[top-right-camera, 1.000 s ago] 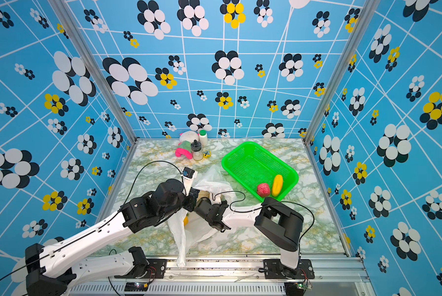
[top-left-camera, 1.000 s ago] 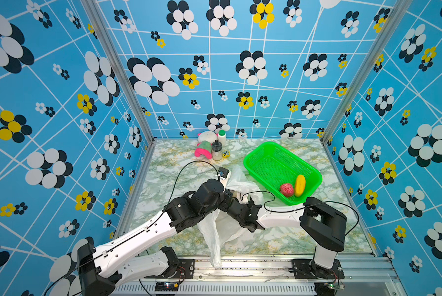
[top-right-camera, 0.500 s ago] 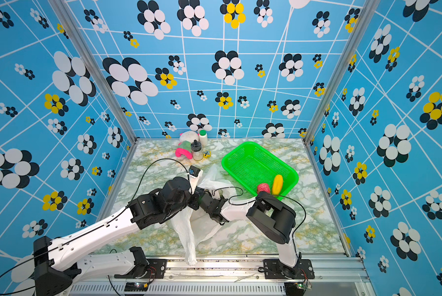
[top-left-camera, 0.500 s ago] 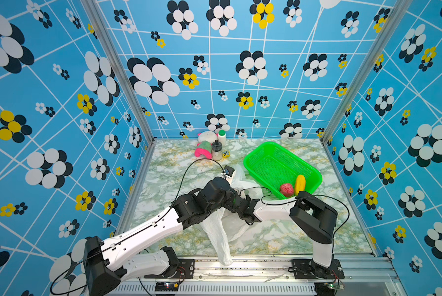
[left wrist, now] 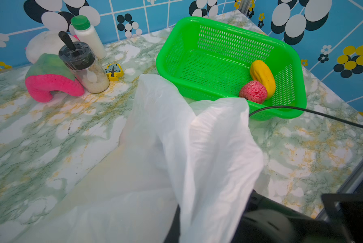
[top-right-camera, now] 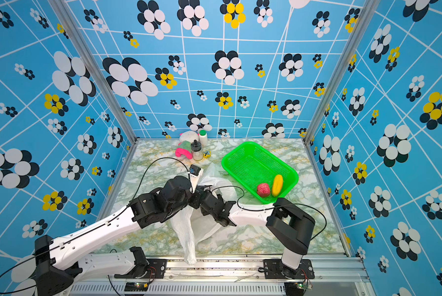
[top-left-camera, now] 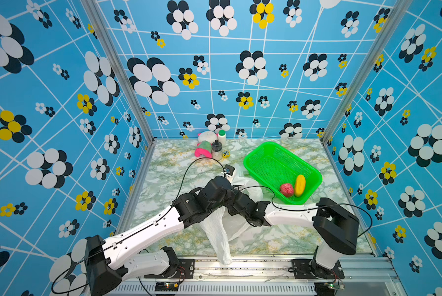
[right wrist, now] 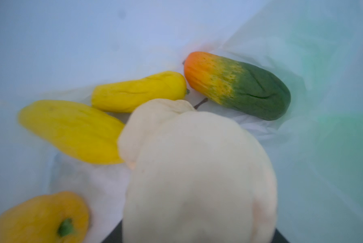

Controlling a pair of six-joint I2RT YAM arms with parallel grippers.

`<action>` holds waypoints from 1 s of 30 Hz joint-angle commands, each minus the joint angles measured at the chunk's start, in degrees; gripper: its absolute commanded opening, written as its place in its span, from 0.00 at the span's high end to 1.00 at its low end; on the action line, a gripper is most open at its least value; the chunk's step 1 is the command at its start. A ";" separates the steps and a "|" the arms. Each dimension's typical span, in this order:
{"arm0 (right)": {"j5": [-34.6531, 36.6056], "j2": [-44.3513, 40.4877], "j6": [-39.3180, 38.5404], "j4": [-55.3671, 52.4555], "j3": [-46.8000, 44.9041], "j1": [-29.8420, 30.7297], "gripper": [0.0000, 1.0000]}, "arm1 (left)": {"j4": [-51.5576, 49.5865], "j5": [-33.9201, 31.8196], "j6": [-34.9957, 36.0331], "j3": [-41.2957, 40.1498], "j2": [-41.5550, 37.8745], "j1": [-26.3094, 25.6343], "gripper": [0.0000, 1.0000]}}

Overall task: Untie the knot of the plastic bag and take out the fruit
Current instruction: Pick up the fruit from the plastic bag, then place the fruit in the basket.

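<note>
**Bag lifted, fruit inside**

Our left claw (top-left-camera: 230, 185) is shut on the plastic bag (top-left-camera: 216, 230), whose crinkly, translucent white film hangs below it onto the bench (top-left-camera: 163, 179). Our right claw (top-left-camera: 234, 197) is buried in the bag; it is about half open, closed on a fruit. Before it lies a cream pear (right wrist: 197, 178), beyond it yellow mangoes (right wrist: 71, 130) and a green-orange fruit (right wrist: 239, 86). Right of both claws, the green basket (left wrist: 235, 48) holds two more fruits (top-left-camera: 286, 189).

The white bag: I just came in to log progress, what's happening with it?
The left gripper holds the plastic bag up by its mouth, shut on the film. The right arm reaches inside, close against a cream pear; its gripper holds the pear. A red fruit and a yellow fruit lie in the green basket; others sit in the bag.
</note>
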 commanded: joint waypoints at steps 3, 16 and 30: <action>-6.89 -8.04 -4.61 6.66 -3.72 1.85 0.48 | -0.47 -0.57 0.74 0.84 0.46 -0.10 1.00; -12.53 -30.23 -11.56 11.92 -15.39 5.17 0.52 | -0.81 0.74 0.60 0.60 -0.30 1.12 1.00; 14.21 -53.59 -9.91 6.44 -28.74 -6.13 0.55 | -0.01 1.40 1.04 -1.10 -1.27 2.16 1.00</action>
